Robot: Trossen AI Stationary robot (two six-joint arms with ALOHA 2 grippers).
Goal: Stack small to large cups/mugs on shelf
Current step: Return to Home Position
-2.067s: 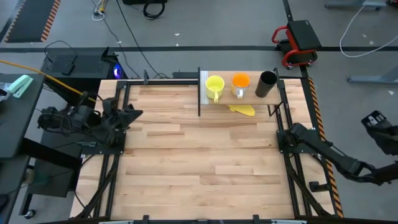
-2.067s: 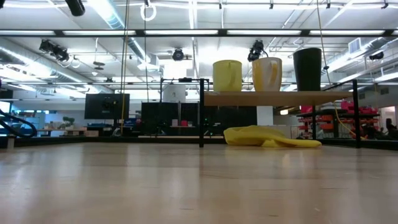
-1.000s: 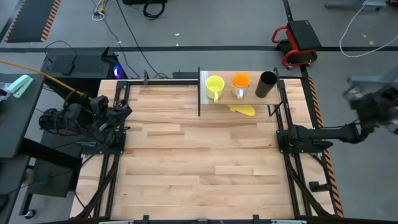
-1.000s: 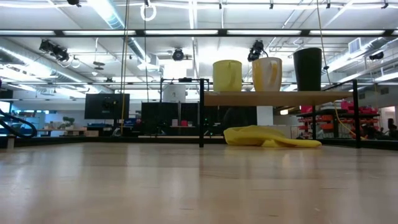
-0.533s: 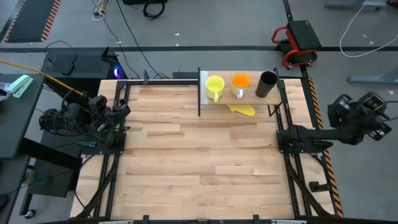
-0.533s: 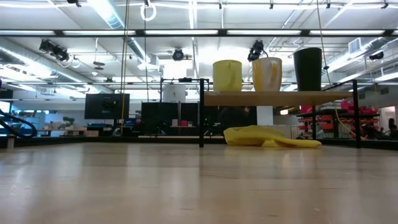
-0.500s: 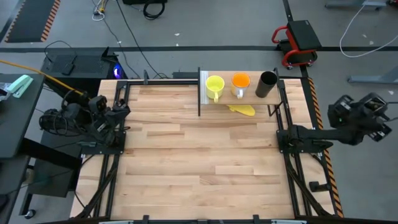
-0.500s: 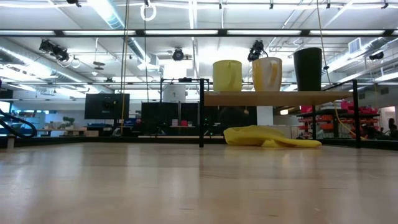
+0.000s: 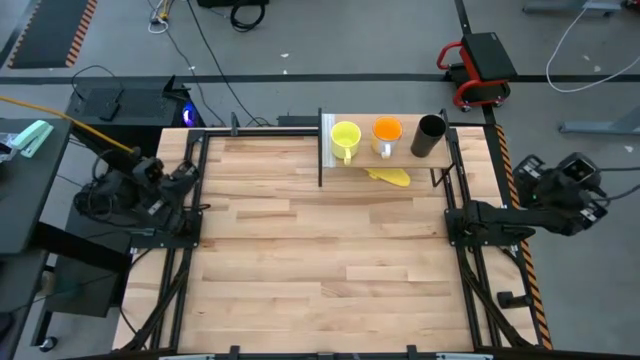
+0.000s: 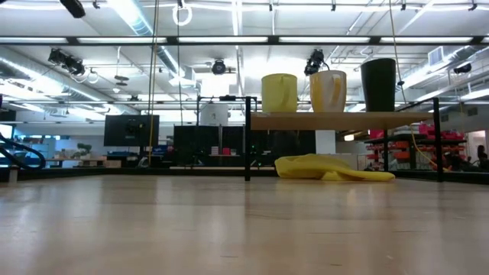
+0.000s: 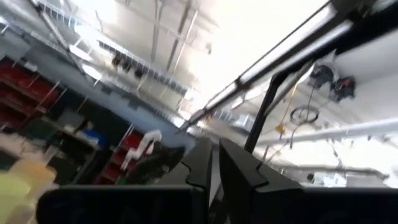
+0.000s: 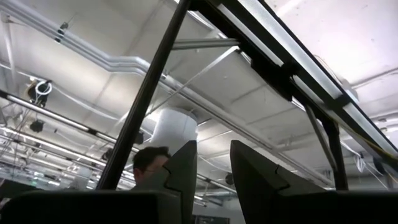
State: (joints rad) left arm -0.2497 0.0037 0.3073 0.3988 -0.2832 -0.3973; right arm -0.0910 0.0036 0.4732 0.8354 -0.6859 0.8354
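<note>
All clear across the table (image 9: pixel 320 270): bare planks from the front edge up to the shelf (image 10: pixel 336 121), nothing to dodge. The shelf top is taken by the yellow mug (image 9: pixel 345 136), orange mug (image 9: pixel 387 130) and black cup (image 9: pixel 430 135) in a row, with narrow gaps between. Underneath, a yellow lump (image 10: pixel 332 168) lies between the black posts (image 10: pixel 247 141), with low headroom. The left arm (image 9: pixel 135 195) is folded at the left edge, and the right arm (image 9: pixel 540 205) is beyond the right rail.

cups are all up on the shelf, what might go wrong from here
The black cup stands near the end of the shelf and is the tallest of the three; a bump to the frame might topple it. The right arm, folded off the table's edge on that side, could clip a post if it swings wide.
</note>
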